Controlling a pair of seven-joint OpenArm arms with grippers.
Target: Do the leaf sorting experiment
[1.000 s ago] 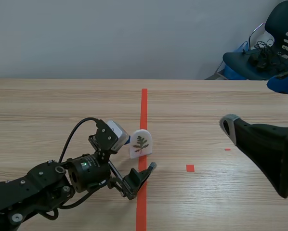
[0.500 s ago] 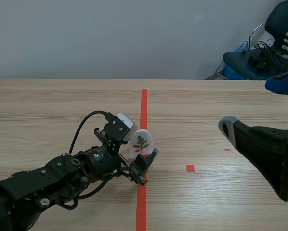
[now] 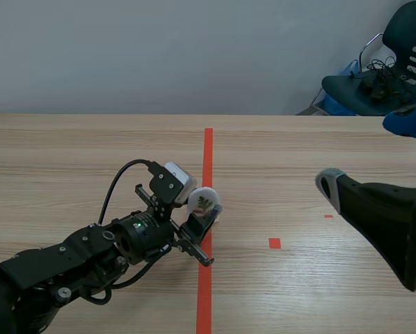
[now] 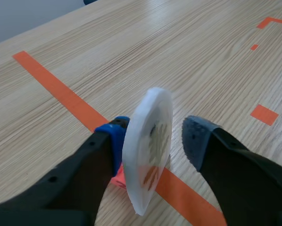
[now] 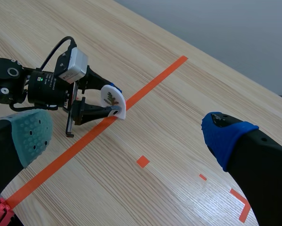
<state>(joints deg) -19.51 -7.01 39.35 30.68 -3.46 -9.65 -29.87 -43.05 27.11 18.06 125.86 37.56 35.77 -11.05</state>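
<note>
A white card with a pressed leaf on it [image 3: 204, 200] stands tilted on the orange tape line, between the fingers of my left gripper [image 3: 200, 214]. In the left wrist view the card [image 4: 148, 150] leans against the blue pad of one finger [image 4: 113, 141], while a narrow gap separates it from the other pad [image 4: 195, 139]. The right wrist view shows the card [image 5: 113, 100] from above, its leaf side up, inside the left gripper [image 5: 103, 107]. My right gripper [image 5: 127, 141] hovers well to the right, wide open and holding nothing; its arm [image 3: 382, 216] is at the right.
The long orange tape line [image 3: 206, 160] runs down the table's middle, with small red marks [image 3: 275, 243] to its right. Behind the table's far right corner stands a dark chair [image 3: 396, 69] with cables on it.
My left gripper moved forward around the card and its fingers narrowed. The card, upright before, now leans over against one finger. The right arm barely shifted.
</note>
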